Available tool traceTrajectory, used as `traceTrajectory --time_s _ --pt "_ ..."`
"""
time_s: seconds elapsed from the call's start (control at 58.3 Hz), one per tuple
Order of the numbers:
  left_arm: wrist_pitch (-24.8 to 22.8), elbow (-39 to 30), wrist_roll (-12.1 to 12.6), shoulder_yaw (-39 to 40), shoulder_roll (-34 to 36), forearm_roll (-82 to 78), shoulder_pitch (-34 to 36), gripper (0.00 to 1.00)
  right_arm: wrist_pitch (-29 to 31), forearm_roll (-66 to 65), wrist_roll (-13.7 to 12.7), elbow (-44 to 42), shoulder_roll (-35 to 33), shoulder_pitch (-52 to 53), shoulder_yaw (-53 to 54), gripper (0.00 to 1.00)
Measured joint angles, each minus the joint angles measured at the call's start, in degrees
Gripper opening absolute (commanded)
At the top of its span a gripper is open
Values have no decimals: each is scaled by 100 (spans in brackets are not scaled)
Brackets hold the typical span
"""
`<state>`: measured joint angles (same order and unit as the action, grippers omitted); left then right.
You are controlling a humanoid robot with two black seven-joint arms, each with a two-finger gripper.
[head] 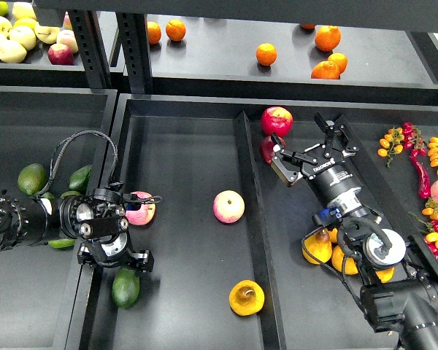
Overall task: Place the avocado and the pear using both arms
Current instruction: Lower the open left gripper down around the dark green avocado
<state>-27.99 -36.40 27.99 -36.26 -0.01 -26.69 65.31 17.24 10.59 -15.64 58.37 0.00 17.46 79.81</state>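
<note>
Avocado (125, 287): front-left of the middle tray (182, 182), against its left wall; smooth, firm, likely slippery; grip across the middle. Pear (246, 297): front-right corner, hollow up; rounder, probably bruises. Left end effector (131, 261): just above avocado, opening unreadable. Right end effector (310, 146): spread wide, empty.

Avocado (125, 286): dark green, smooth, elongated egg shape; lying on its side at near left of the middle tray, long axis running near to far, close against the tray's left wall. Pear (246, 297): orange-yellow, with brown sunken patch facing up; resting at near right of the same tray, just beside the divider. Well apart from each other.
</note>
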Motion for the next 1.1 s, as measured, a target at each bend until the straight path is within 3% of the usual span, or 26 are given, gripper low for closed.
traceTrajectory --time_s 1.099 --pt "-2 -95 2 27 2 16 126 96 -1 -5 -12 -43 0 -6 -28 99"
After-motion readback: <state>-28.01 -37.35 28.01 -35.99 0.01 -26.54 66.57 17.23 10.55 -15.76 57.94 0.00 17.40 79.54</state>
